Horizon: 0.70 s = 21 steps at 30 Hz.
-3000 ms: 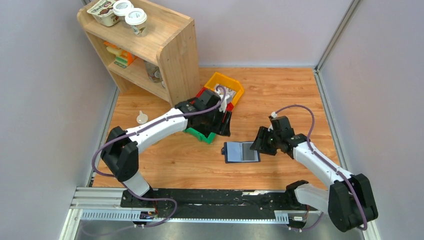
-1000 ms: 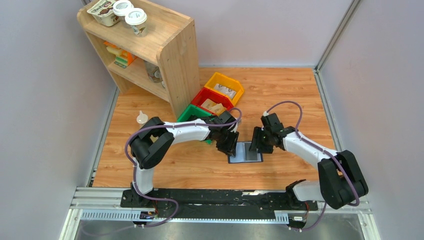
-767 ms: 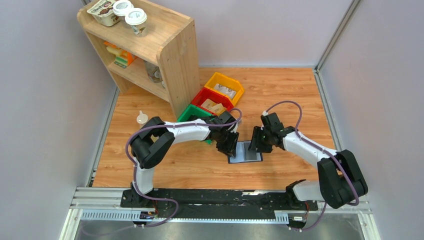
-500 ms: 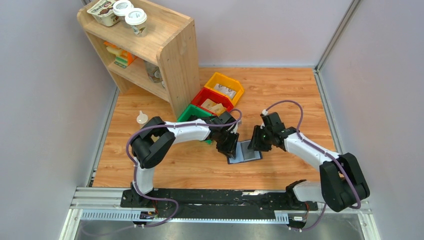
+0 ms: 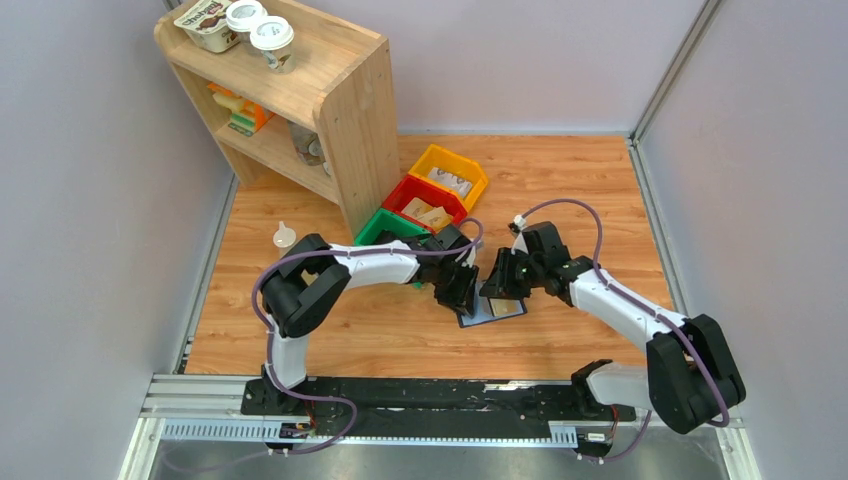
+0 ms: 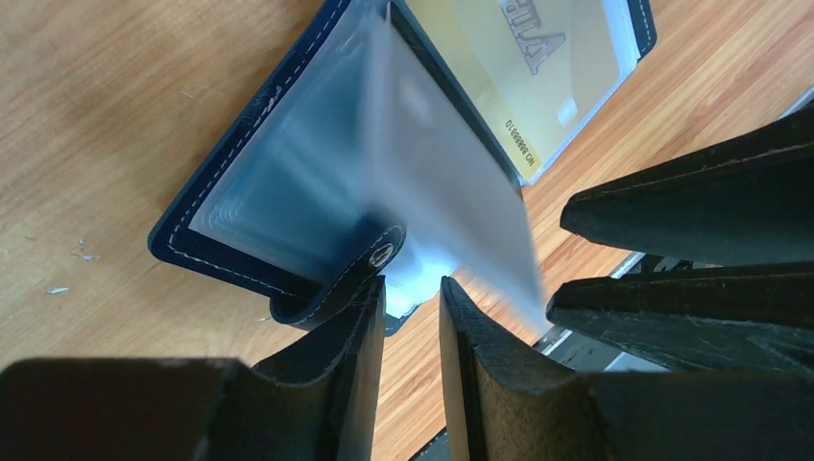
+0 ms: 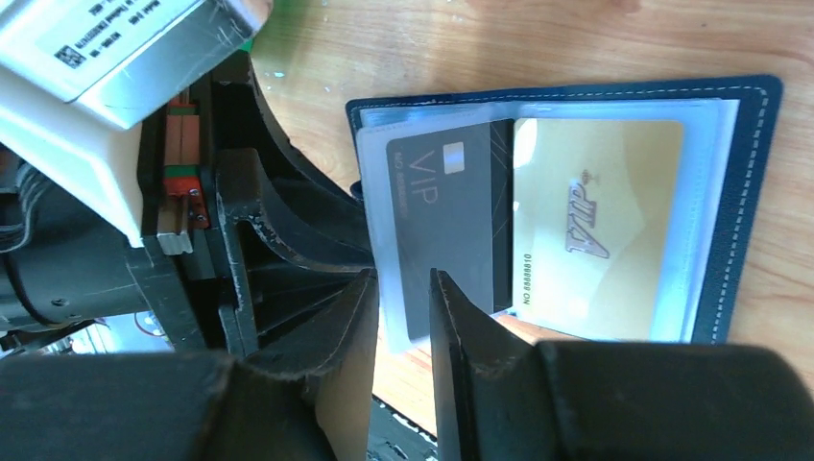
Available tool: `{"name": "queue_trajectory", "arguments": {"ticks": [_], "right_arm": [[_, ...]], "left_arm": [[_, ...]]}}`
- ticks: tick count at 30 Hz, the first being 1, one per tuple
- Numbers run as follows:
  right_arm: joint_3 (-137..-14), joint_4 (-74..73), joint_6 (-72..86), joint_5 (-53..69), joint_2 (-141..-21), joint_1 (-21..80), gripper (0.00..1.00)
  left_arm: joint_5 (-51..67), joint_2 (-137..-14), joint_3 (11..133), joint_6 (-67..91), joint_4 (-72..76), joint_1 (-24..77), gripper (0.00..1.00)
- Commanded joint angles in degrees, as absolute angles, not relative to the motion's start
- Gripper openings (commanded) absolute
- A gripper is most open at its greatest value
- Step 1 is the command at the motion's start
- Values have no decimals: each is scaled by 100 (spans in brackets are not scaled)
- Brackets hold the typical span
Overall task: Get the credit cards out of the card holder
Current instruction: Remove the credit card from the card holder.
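Observation:
The navy card holder (image 5: 492, 313) lies open on the table between both grippers. In the right wrist view the card holder (image 7: 751, 192) shows clear sleeves holding a gold VIP card (image 7: 595, 221) and a dark grey VIP card (image 7: 442, 221). My right gripper (image 7: 401, 277) is over the near edge of the dark card's sleeve, jaws narrowly apart, gripping nothing I can see. In the left wrist view that sleeve (image 6: 442, 192) stands raised and blurred. My left gripper (image 6: 413, 283) is at the holder's strap tab (image 6: 360, 269), jaws narrowly apart with bare wood between.
Green (image 5: 385, 228), red (image 5: 425, 207) and yellow (image 5: 452, 175) bins sit just behind the left gripper. A wooden shelf (image 5: 310, 100) stands at the back left. A small white object (image 5: 284, 236) lies behind the left arm's elbow. The two grippers are very close together.
The left arm came from the bins to the holder's left edge. In the last second the right gripper moved left across the holder and a sleeve rose.

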<state>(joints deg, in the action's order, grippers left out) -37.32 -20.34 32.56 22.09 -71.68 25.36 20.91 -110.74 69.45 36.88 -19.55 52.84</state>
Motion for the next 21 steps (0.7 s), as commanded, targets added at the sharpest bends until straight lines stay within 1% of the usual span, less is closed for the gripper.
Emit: {"name": "queue_trajectory", "arguments": {"ticks": [1, 8, 13, 18, 21], "right_arm": [[-3692, -1670, 3375, 2452, -7171, 2654, 28], [-3674, -1415, 3393, 2443, -7707, 2830, 32], [-3840, -1695, 3244, 2163, -7770, 2830, 36], [-3937, -1986, 3032, 1679, -7471, 2655, 37], [-3867, -2021, 2997, 1792, -7427, 2356, 36]], "left_arm": [[1855, -10671, 6540, 3814, -1503, 5309, 36], [1276, -9827, 5810, 4043, -1011, 5309, 42], [844, -9133, 5397, 4218, -967, 5317, 46], [931, -8868, 5457, 4412, -748, 5317, 50], [1299, -9052, 5616, 4622, -406, 5317, 50]]}}
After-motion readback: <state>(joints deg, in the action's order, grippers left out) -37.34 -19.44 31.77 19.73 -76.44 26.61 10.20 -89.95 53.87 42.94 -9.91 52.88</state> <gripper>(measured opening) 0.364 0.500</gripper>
